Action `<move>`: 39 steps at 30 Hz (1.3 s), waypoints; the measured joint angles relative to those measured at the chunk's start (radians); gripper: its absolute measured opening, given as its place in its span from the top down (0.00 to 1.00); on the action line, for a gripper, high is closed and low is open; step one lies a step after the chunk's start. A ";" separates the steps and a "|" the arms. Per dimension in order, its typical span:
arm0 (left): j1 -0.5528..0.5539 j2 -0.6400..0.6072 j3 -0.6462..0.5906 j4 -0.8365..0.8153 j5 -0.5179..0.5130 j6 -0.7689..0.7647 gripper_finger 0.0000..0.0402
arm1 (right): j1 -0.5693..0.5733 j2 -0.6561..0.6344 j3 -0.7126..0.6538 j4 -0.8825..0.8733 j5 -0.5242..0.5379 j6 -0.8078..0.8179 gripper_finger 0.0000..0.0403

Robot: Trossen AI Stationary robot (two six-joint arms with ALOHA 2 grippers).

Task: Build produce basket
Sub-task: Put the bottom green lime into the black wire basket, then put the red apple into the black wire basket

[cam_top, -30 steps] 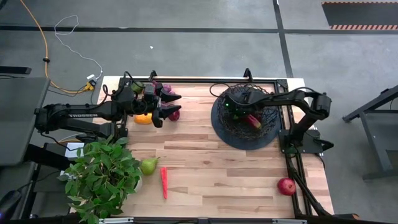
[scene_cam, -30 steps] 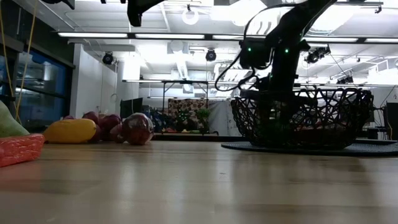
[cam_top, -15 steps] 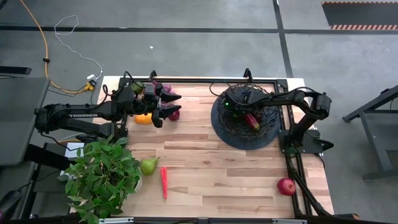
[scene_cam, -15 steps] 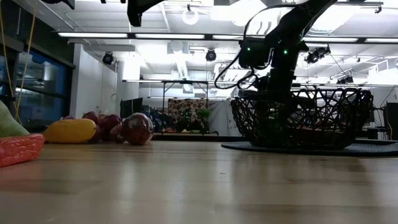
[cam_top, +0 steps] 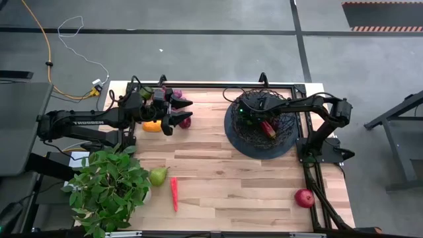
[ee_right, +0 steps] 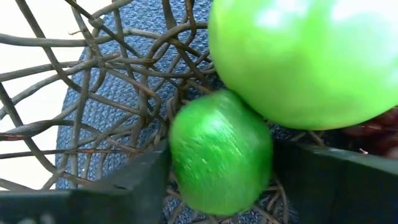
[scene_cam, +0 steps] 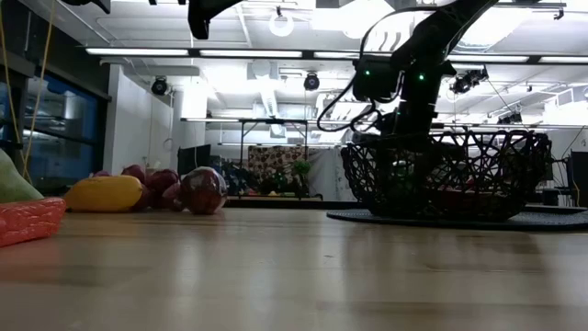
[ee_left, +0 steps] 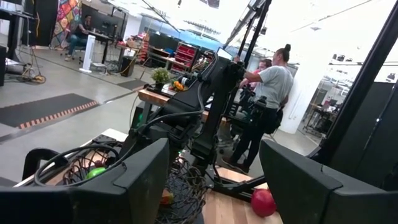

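The black wire basket [cam_top: 285, 135] stands at the far right on its dark round base and also shows in the low view [scene_cam: 478, 175]. My right gripper [ee_right: 221, 171] reaches down into it and is opening to let go of a green lime [ee_right: 221, 149], which lies against a larger green fruit [ee_right: 305, 56]. A red chilli [cam_top: 268, 127] lies in the basket. My left gripper [cam_top: 180, 112] is open and empty, held above the far-left produce: purple grapes [cam_top: 174, 94], a yellow-orange fruit [cam_top: 152, 126] and a red apple [cam_top: 186, 122]. My right gripper is letting go of the lime between its two fingers, one on each of its opposite sides [ee_right: 177, 155]. The fingers come from above, pointing down into the basket. The lime sits low on the wire mesh at the basket's bottom [ee_right: 124, 124] and touches the larger green fruit.
A leafy potted plant [cam_top: 109, 188] stands at the near left. A green pear [cam_top: 157, 176] and a red chilli [cam_top: 174, 194] lie beside it. A red apple [cam_top: 304, 197] lies at the near right. People stand in the room beyond the table [ee_left: 270, 93]. Bare wood lies mid-table.
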 joint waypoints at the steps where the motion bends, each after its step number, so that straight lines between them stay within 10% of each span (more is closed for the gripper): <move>1: 0.000 0.000 0.000 0.000 0.000 -0.001 0.40 | 0.000 0.000 0.000 -0.002 0.000 -0.001 0.29; 9: 0.000 0.000 0.000 0.000 0.000 -0.001 0.40 | 0.000 -0.045 0.028 -0.058 0.009 -0.104 0.08; 27: 0.000 0.000 0.000 0.009 0.000 -0.020 0.40 | 0.180 -0.631 0.055 -0.061 0.289 -0.343 0.06; 35: 0.000 0.000 0.000 0.011 0.000 0.003 0.40 | 0.192 -0.727 0.055 -0.008 0.227 -0.437 0.06; 39: 0.000 0.000 0.000 0.016 0.000 0.015 0.40 | 0.193 -0.730 0.034 0.171 0.000 -0.726 0.06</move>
